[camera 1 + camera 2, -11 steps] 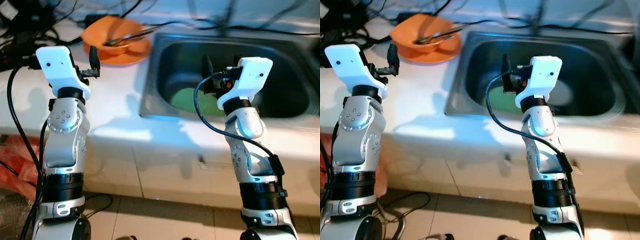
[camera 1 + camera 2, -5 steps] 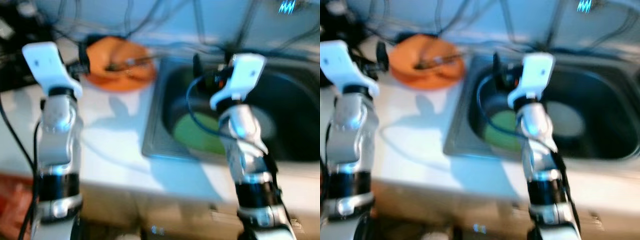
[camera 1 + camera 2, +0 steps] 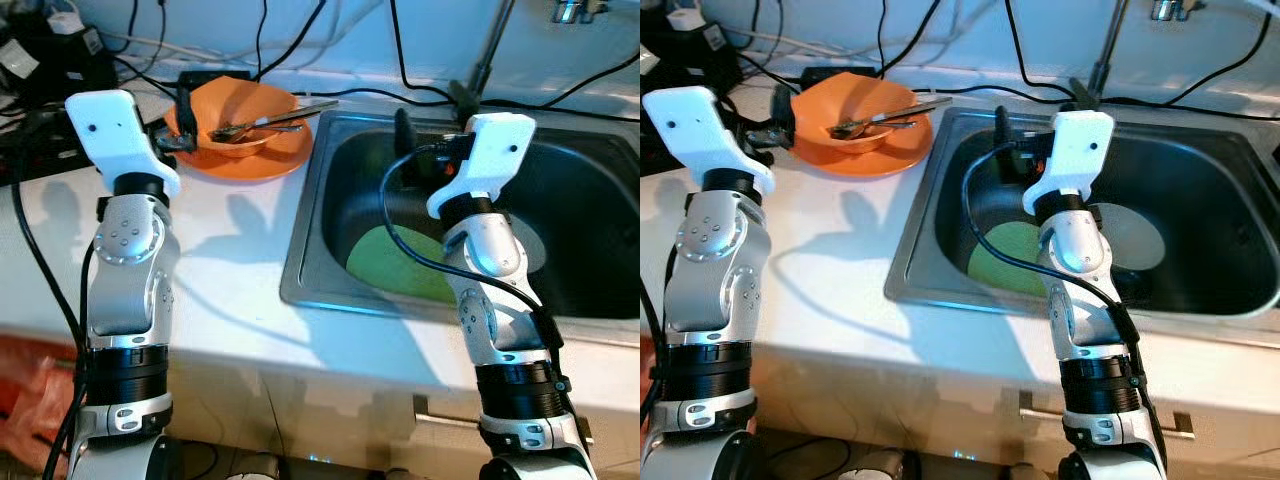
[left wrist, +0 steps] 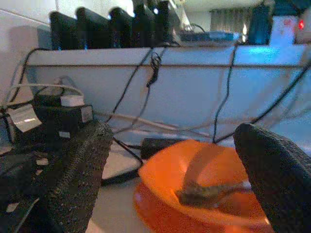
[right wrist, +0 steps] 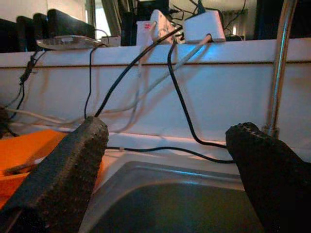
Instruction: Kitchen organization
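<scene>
An orange bowl (image 3: 238,112) holding a spoon and fork (image 3: 262,124) rests on an orange plate (image 3: 262,160) on the white counter (image 3: 230,250), just left of the steel sink (image 3: 300,275). A green round plate (image 3: 395,262) and a pale round plate (image 3: 1132,236) lie in the basin. My left gripper (image 3: 180,125) is raised and open right beside the bowl's left side; the left wrist view looks over the bowl (image 4: 204,179) between the fingers (image 4: 80,167). My right gripper (image 3: 410,150) hangs open over the sink's left part, holding nothing.
Black cables (image 3: 400,60) run along the counter's back and over the sink rim. A faucet stem (image 3: 1105,50) rises behind the basin. Black power boxes (image 3: 60,60) crowd the back left. A red bag (image 3: 25,400) lies on the floor at the left.
The whole picture has shifted and sharpened after a blur: the camera moved, so counter and sink sit lower in view. Both arms keep their raised pose; the left gripper is still beside the bowl.
</scene>
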